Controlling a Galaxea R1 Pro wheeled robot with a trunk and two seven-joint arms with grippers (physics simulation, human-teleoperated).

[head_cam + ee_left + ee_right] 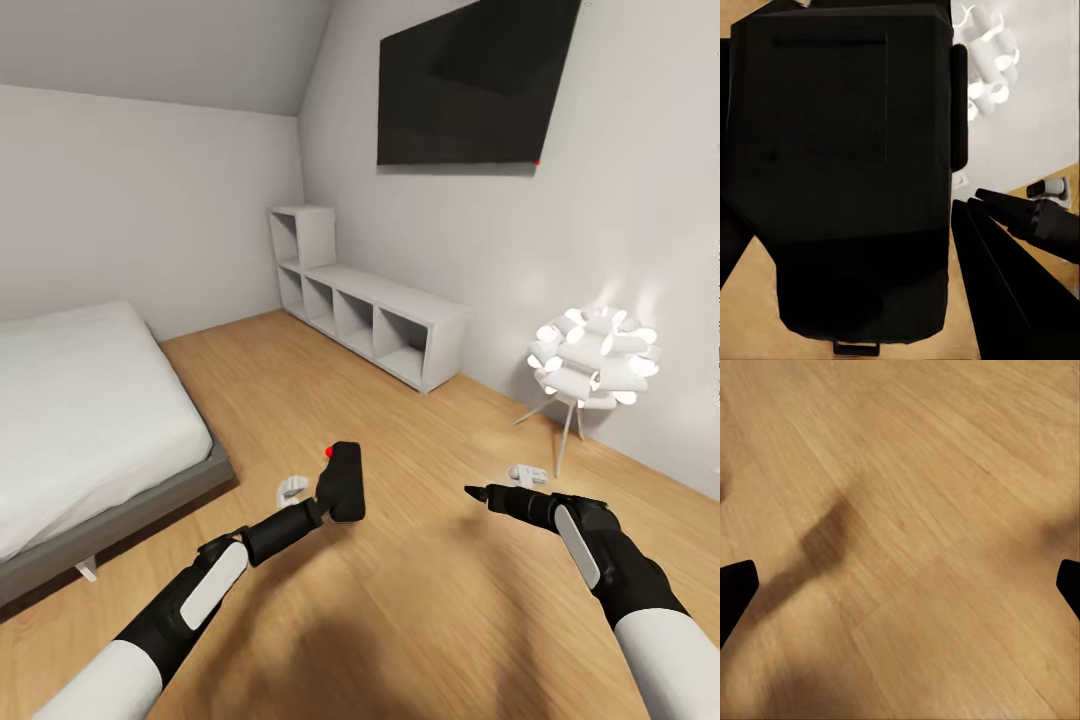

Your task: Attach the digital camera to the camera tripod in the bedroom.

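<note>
A matt black digital camera [343,483], plastic-looking with a red mark, above a floor [420,600] of light wood planks with a smooth satin finish. The bed [80,420] wears soft white cloth on a matt grey frame; the wall screen [470,80] is glossy black; the shelf unit [370,310] is matt grey-white.

— What stands along the wall ahead of me?

— A dark television [465,80] hangs up high, and a white cube shelf [372,310] runs below it. A lit floor lamp [593,357] with white tubes stands on the wooden floor [420,600].

— And off to my left?

— A bed [85,420] with a white mattress on a grey frame.
</note>
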